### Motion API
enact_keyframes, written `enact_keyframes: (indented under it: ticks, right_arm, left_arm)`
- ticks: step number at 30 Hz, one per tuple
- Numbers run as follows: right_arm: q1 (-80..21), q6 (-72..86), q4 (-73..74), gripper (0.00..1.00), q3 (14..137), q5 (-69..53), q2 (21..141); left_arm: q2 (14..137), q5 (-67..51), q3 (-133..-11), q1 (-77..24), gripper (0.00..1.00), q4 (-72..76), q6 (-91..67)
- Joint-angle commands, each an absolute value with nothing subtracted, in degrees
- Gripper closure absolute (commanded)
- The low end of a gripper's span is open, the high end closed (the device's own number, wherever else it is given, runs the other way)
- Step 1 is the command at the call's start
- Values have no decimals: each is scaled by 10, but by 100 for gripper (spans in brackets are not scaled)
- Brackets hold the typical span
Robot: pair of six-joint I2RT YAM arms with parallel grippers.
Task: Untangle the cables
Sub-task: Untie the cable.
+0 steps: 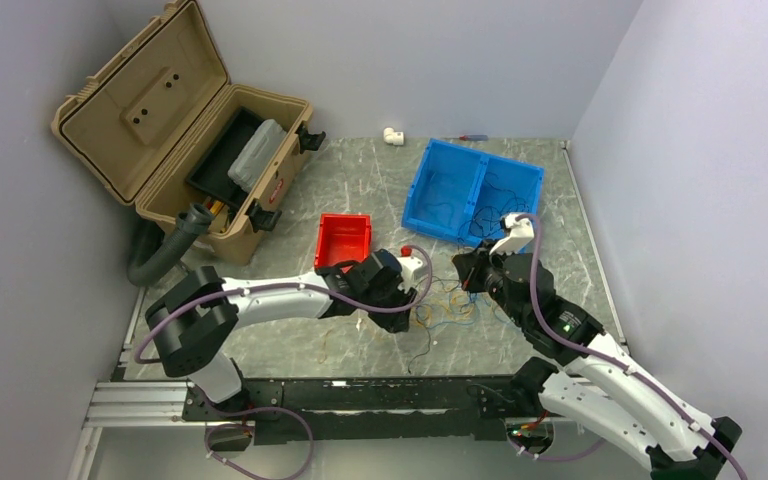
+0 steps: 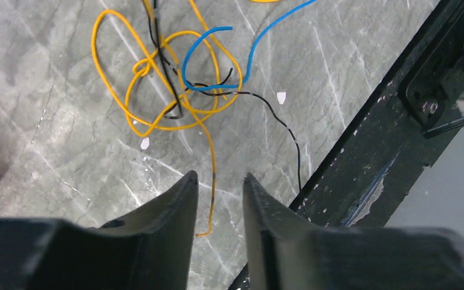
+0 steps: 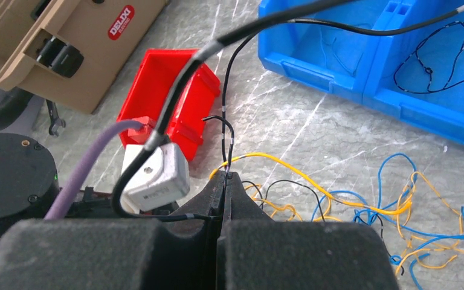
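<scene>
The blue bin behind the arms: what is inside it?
The blue bin has two compartments. A thin black wire loop lies in the right one. The near wall hides the floor just behind it. What the left one holds is unclear.

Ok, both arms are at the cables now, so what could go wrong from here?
1. The right tool is shut on a black wire, and a yellow strand meets its tips. A pull might drag both and tighten the tangle.
2. The left tool is open around the loose end of a yellow wire that has a knot further along. Pulling that end would likely cinch the knot.
</scene>
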State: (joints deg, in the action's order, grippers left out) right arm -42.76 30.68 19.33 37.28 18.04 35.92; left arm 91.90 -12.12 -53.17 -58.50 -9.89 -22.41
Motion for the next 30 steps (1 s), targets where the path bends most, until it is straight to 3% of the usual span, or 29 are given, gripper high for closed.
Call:
enact_keyframes:
  ticks: [1,2,3,8,18,30]
  right_arm:
    - [-425,306,185,100,397,201,348]
    - [-424,308,187,100,397,204,348]
    - [-424,310,189,100,397,207,346]
    - [-423,316,206,100,397,235,344]
    - [-414,375,248,100,359,277,368]
    - [-409,487,270,100,255,232,368]
  left_arm:
    - [924,-118,-559,-594,76,-94,-231]
    - [927,-106,-562,-594,91,-103,-237]
    - [932,-101,-565,-594,99,-108,-240]
    - [911,-99,-563,-594,100,-111,-243]
    - [694,-2,-681,-574,100,-269,-172]
    - [644,-109,-902,-443,100,-336,-165]
